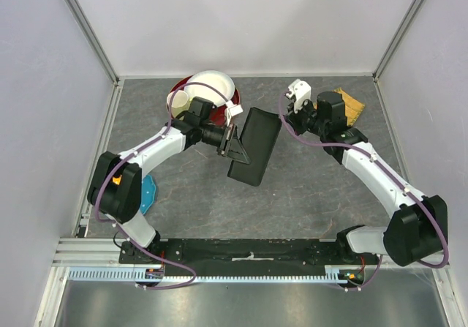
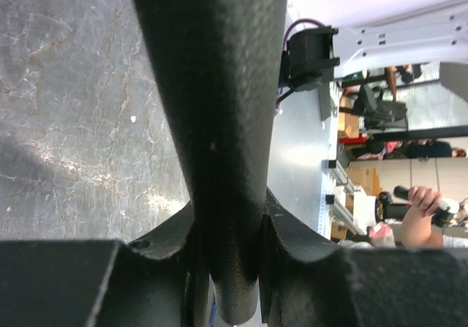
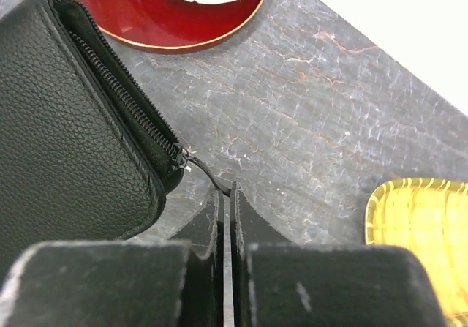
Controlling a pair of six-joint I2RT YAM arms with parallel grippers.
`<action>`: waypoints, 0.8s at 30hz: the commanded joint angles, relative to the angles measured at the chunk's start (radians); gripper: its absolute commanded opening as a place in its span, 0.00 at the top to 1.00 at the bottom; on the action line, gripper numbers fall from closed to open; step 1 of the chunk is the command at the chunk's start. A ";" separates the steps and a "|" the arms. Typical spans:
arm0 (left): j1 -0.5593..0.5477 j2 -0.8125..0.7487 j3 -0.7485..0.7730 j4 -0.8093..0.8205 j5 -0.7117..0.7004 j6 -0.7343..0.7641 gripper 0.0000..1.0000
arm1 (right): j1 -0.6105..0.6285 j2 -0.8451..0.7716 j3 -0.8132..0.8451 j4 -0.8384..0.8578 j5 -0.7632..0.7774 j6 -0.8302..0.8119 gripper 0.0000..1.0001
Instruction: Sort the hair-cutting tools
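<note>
The scissors and the combs are out of view. A flat black zippered case [image 1: 254,145] is held up over mid-table. My left gripper [image 1: 232,145] is shut on the case's left edge. In the left wrist view the case [image 2: 212,85] fills the middle and runs down between the jaws of the left gripper [image 2: 228,217]. My right gripper [image 1: 287,118] is at the case's far right corner. In the right wrist view it [image 3: 225,195] is shut on the zipper pull [image 3: 205,175] at the corner of the case [image 3: 66,122]. The zipper is open there.
A red plate [image 1: 178,89] with a white bowl [image 1: 214,85] stands at the back left, and also shows in the right wrist view [image 3: 168,20]. A yellow tray [image 1: 351,104] is at the back right. A blue object [image 1: 148,194] lies by the left arm.
</note>
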 commanded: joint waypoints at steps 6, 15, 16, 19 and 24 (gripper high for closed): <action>-0.119 -0.005 0.068 -0.279 0.082 0.227 0.98 | -0.067 0.063 0.273 -0.031 -0.108 -0.327 1.00; -0.177 0.055 0.122 -0.353 0.059 0.271 0.98 | -0.061 0.089 0.422 -0.223 -0.226 -0.443 1.00; -0.183 0.061 0.128 -0.365 0.056 0.271 0.98 | -0.058 0.090 0.427 -0.225 -0.228 -0.447 1.00; -0.196 0.085 0.145 -0.383 0.050 0.307 0.98 | -0.041 0.099 0.442 -0.225 -0.237 -0.442 1.00; -0.214 0.110 0.171 -0.403 0.047 0.319 0.98 | 0.028 0.116 0.447 -0.217 -0.248 -0.437 1.00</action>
